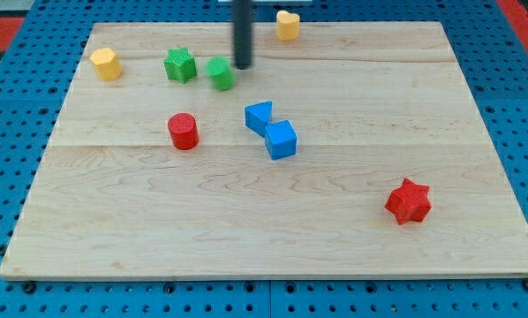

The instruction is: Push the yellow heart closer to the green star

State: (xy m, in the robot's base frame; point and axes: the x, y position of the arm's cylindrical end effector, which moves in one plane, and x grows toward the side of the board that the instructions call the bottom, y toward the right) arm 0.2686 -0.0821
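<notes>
I have no jaws on this rig, only a bare rod, so nothing is gripped or held. My tip (244, 65) stands near the view's top, just to the right of the green block (220, 73), whose shape I cannot make out with certainty, and close enough that I cannot tell whether it touches.

Two yellow blocks are present. One sits at the top edge of the board (352, 256), right of the rod: I take this to be the yellow heart (287, 25), though its outline is too small to confirm. The other yellow block (106, 64) lies at the far left. The green star (180, 64) sits left of the green block, between it and that yellow block.

Handling judgement: the heart looks a small, rigid, light piece on smooth wood, so it should slide readily and may spin if struck off-centre. There is no taking hold; contact belongs on its right-hand face, square through its middle, driving leftward and slightly down. The green block lies near that path and could be knocked.

Elsewhere: a red cylinder (183, 131), two blue blocks (272, 129) touching, and a red star (409, 200), all well clear.
</notes>
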